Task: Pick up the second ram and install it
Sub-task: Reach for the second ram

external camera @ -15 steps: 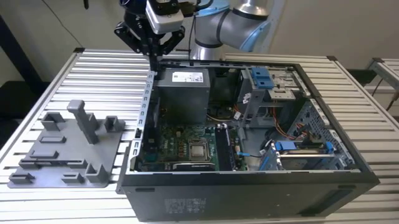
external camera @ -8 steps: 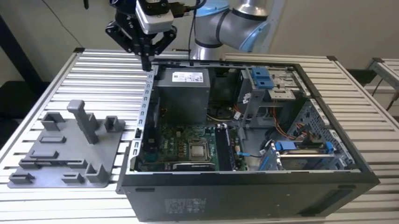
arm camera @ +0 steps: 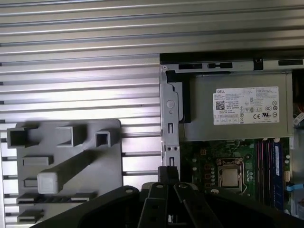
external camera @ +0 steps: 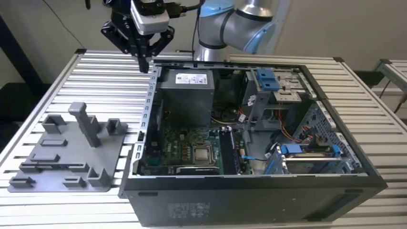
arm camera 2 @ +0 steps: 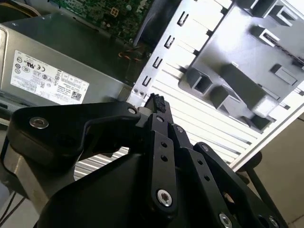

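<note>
Exterior view | we see gripper (external camera: 146, 66) at 11 o'clock of computer case (external camera: 254, 193) | jaws pressed together, we cannot tell any load

Below the hand (external camera: 145, 67) sits a computer case's (external camera: 254, 202) corner; off to its side, a fixture plate (external camera: 66, 164) lies on the counter (external camera: 95, 83).

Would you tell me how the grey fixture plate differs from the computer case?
The grey fixture plate is low and flat, with posts sticking up; the computer case is a tall, dark, open box. The plate is one plain colour; the case holds a green motherboard and a power supply. Both rest on the slatted table.
</note>
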Controlling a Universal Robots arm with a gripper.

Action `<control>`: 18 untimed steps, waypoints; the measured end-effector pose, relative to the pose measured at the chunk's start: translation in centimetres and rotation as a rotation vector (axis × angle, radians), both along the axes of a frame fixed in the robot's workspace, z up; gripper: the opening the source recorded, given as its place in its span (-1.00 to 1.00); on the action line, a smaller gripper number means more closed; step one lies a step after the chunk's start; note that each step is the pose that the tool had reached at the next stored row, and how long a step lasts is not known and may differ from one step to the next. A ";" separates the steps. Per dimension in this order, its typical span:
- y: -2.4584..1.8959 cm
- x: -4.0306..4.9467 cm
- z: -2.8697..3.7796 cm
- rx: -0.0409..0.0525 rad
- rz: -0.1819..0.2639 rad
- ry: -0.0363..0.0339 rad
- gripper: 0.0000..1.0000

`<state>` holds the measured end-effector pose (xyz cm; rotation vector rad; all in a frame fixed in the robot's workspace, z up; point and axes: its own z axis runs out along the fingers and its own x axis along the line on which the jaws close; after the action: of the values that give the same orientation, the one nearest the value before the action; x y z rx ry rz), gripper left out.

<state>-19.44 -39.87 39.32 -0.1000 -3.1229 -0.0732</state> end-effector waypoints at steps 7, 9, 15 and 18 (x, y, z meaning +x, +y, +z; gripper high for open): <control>0.00 -0.72 -0.01 0.0000 0.000 0.0049 -0.79; 0.00 -0.92 -0.02 0.0000 0.000 0.0061 -0.79; 0.01 -1.52 -0.04 0.0001 0.000 0.0097 -0.79; 0.01 -1.75 -0.04 -0.0001 0.000 0.0119 -0.79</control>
<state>-21.19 -39.86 39.28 -0.0994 -3.1111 -0.0723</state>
